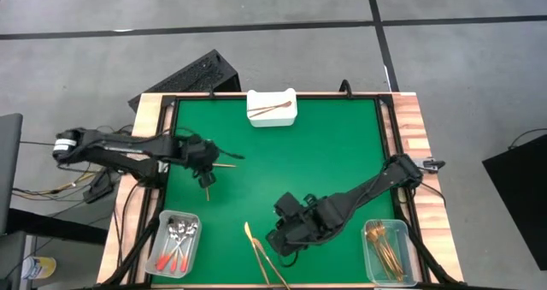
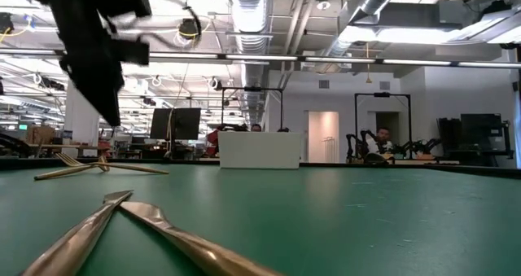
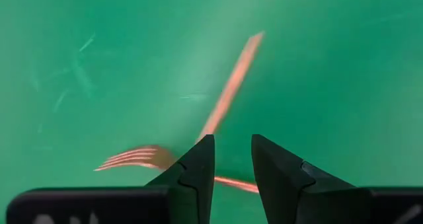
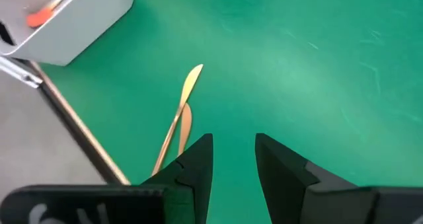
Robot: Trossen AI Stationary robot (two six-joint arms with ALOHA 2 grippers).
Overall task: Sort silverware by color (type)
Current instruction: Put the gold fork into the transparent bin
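— Green counter (image 1: pixel 333 153) spreads wide between our two arms; what lies under the left tool (image 3: pixel 232 159)?

— We have the left tool hovering with its fingers slightly parted, gripping nothing. Right beneath its tips lie two copper pieces (image 3: pixel 225 98) crossed on the mat, a fork's tines fanning out to one side. Open green surrounds them on every side.

— And the right tool (image 4: pixel 233 159)?

— Ours on that side hangs near the counter's front edge, fingers parted and empty. Just ahead of it lie a gold knife and a second gold piece (image 4: pixel 178 118) in a V, touching near their tips, close to the black rim. Beyond them sits the clear bin of red-handled spoons (image 1: pixel 175 243) in the front corner.

— Anything behind the right tool?

— The other clear bin (image 1: pixel 386 249) holding gold pieces stands at the opposite front corner, by the wooden border. Well away from both tools, against the far edge, the white tray (image 1: pixel 272 109) carries two copper pieces. The middle stretch between it and us stays bare green.
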